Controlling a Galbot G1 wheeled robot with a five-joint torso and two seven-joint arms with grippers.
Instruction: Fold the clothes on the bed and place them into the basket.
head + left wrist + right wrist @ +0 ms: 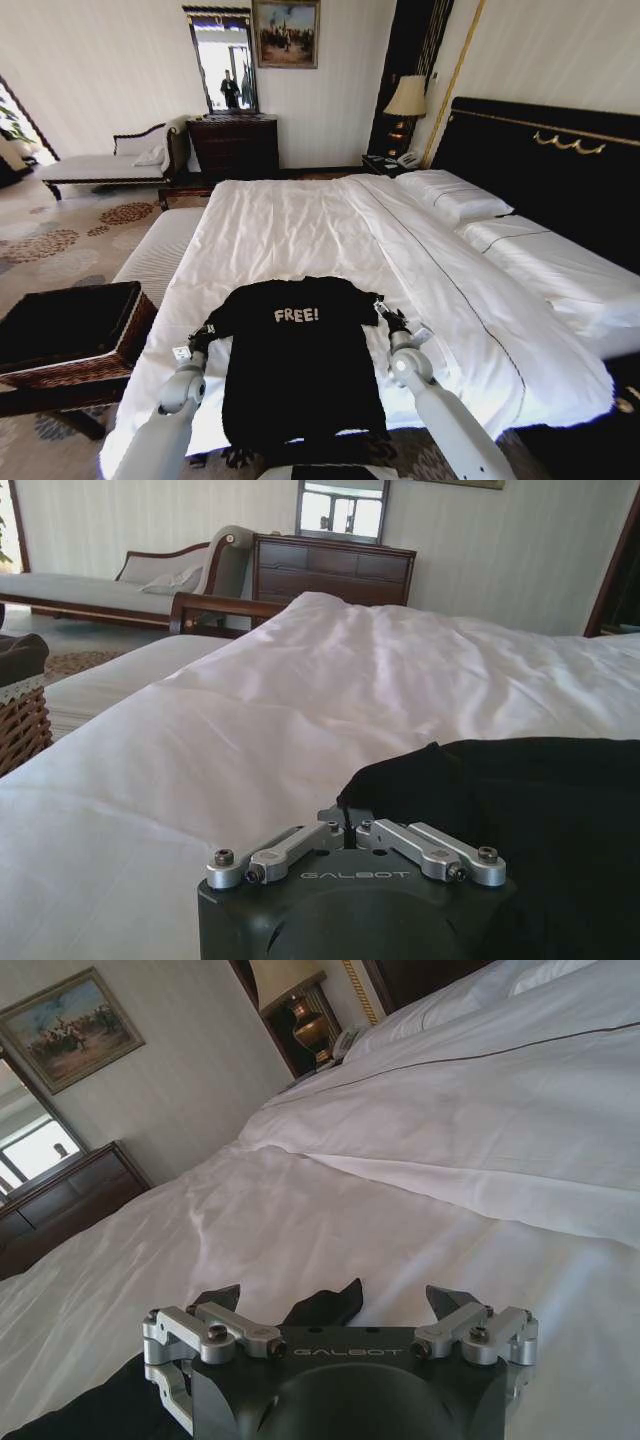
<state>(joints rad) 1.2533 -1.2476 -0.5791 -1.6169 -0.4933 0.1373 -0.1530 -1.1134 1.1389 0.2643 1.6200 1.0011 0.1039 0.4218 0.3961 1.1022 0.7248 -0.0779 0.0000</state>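
The black T-shirt (300, 370) with white "FREE!" lettering lies flat, chest up, on the near end of the white bed (300, 225), its hem hanging over the near edge. At the shirt's left sleeve, my left gripper (203, 335) (345, 822) is shut on the black cloth (500, 810). At the right sleeve, my right gripper (385, 314) (333, 1296) is open, and a tip of black sleeve (325, 1306) lies between its spread fingers. The dark woven basket (70, 325) (20, 705) stands on a dark wooden stand left of the bed.
A cream striped bench (155, 250) runs along the bed's left side, between the bed and the basket. Pillows (455, 195) and a black headboard (540, 150) are on the right. A chaise longue (105, 165), a dresser (232, 145) and a lamp (406, 98) stand by the far wall.
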